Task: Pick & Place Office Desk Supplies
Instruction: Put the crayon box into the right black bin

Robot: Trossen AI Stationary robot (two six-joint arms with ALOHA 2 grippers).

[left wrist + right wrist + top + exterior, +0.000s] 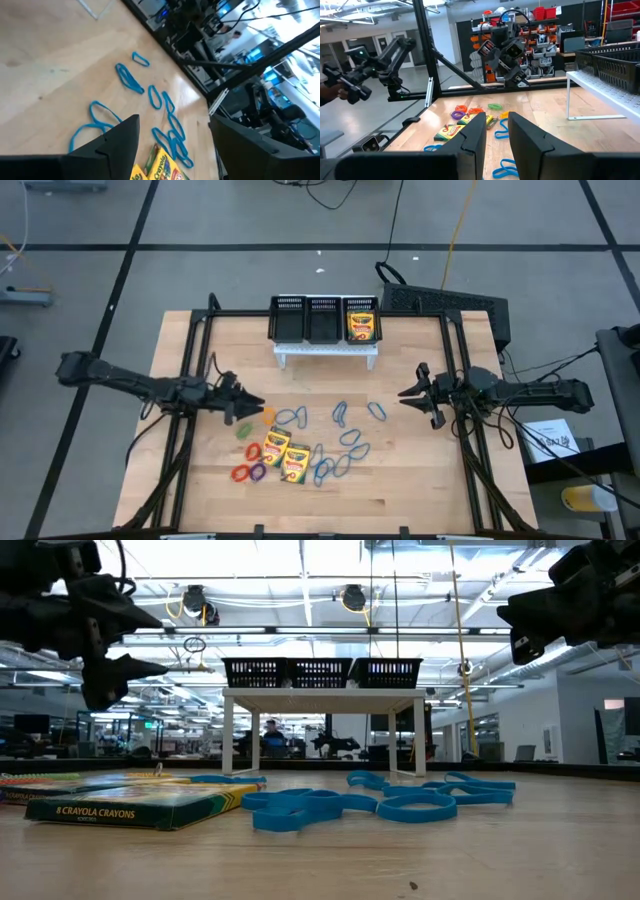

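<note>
Two yellow-and-green crayon boxes (273, 447) (296, 463) lie flat on the wooden table, left of centre. A third crayon box (360, 326) stands in the right compartment of the black mesh organiser (305, 320). Several thin blue loops (340, 415) lie spread around the boxes. Small red (240, 473), purple (257, 473), orange (252, 451) and green (247, 428) loops lie to their left. My left gripper (255, 408) (172, 122) hovers open above the small loops with nothing between its fingers. My right gripper (403, 396) (497, 120) waits at the right, above the table, its fingers a narrow gap apart and empty.
The organiser stands on a white riser (327, 352) at the table's far edge. A black frame (200, 315) runs along the table's sides. A dark box (445, 302) sits at the far right corner. Bare wood lies between the loops and my right gripper.
</note>
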